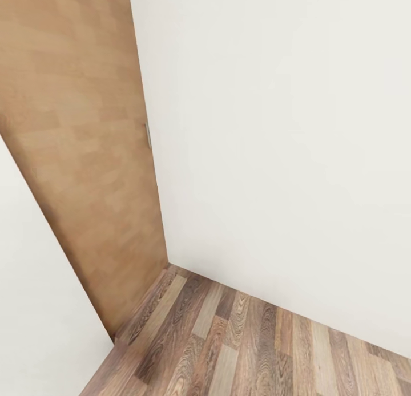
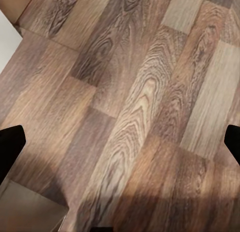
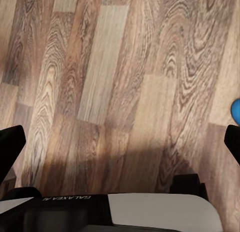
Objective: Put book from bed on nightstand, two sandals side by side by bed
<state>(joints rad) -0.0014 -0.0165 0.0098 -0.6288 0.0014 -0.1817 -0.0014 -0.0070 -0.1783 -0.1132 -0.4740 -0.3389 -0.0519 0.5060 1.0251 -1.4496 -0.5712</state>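
1. Here, in the head view, a plain white wall point(image 1: 34, 304) stands at the far left.
2. Next to it is a brown wooden door point(image 1: 80, 145). It looks shut and meets another white wall point(image 1: 274, 145) at the corner.
3. A small grey metal piece point(image 1: 148, 134) sits on the door's edge, right where it touches that wall.
4. The wood-plank floor point(image 1: 245, 350) runs along the bottom, from the door's foot out to the right.
5. In the left wrist view, the left gripper point(image 2: 120, 142) hangs over the floor planks point(image 2: 130, 101). Its two dark fingertips point(image 2: 10, 147) sit far apart at the two edges. Nothing is between them, so it is wide open and holds nothing.
6. A bit of white wall and brown door shows in one corner of that view.
7. In the right wrist view, the right gripper point(image 3: 120, 142) is also over the floor planks point(image 3: 120, 81). Its dark fingertips point(image 3: 10, 147) are far apart too, with only floor between them. It holds nothing.
8. A white and black part of the robot point(image 3: 150, 212) shows near this gripper.
9. A small bright blue thing point(image 3: 236, 109) peeks in at the edge of the right wrist view, lying on the floor. It may be a sandal, but too little shows to tell.
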